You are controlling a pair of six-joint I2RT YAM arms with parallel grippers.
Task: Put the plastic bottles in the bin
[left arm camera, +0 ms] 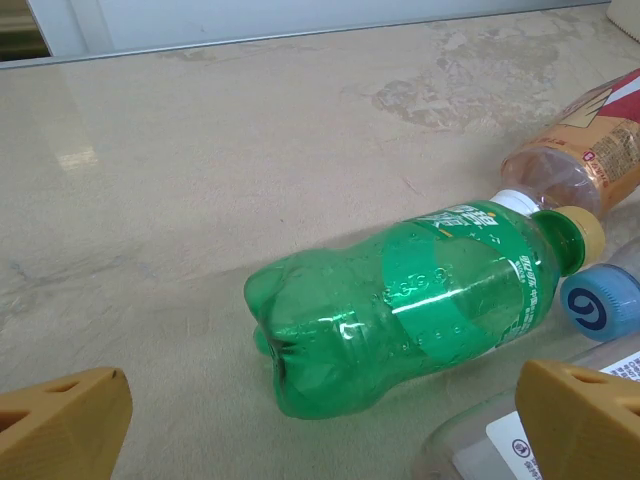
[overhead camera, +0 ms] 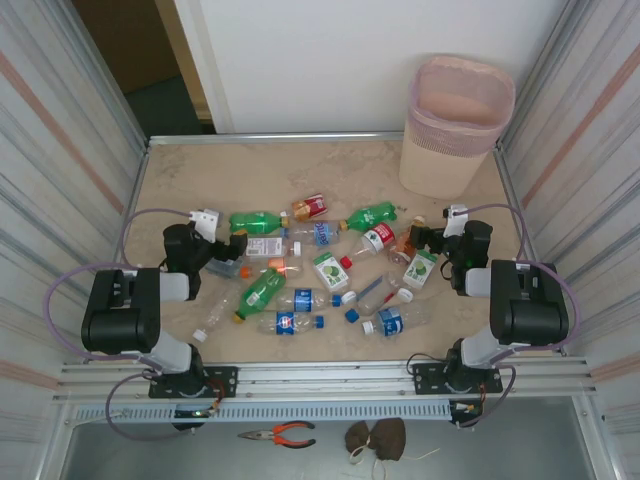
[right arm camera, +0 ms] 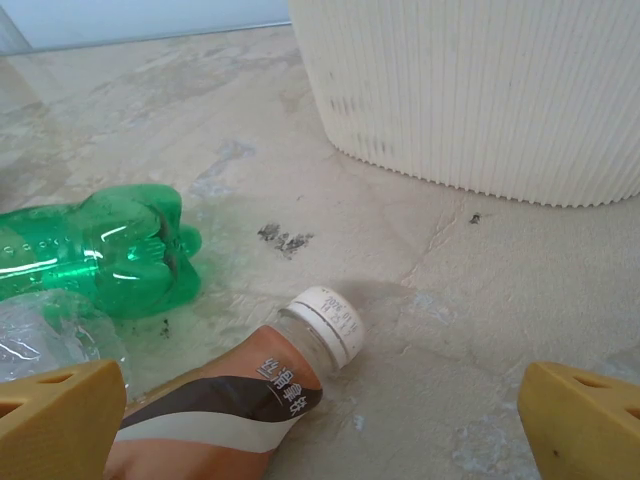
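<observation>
Several plastic bottles [overhead camera: 310, 270] lie scattered across the middle of the table. The pale pink bin [overhead camera: 455, 125] stands at the back right corner. My left gripper [overhead camera: 232, 250] is open, low at the left of the pile. A green bottle [left arm camera: 410, 300] lies on its side just ahead of the left gripper [left arm camera: 320, 440], untouched. My right gripper [overhead camera: 425, 240] is open at the right of the pile. A brown-labelled bottle with a white cap [right arm camera: 240, 410] lies between and ahead of the right gripper's [right arm camera: 320, 440] yellow fingertips [right arm camera: 585, 420]. The bin's ribbed wall [right arm camera: 480, 90] rises beyond.
Another green bottle [right arm camera: 100, 250] and a crumpled clear one [right arm camera: 40, 335] lie left of the brown bottle. A brownish bottle [left arm camera: 590, 150] and a blue cap [left arm camera: 600, 305] lie right of the left gripper's green bottle. Orange-handled pliers [overhead camera: 280, 434] rest on the front ledge. Corrugated walls flank the table.
</observation>
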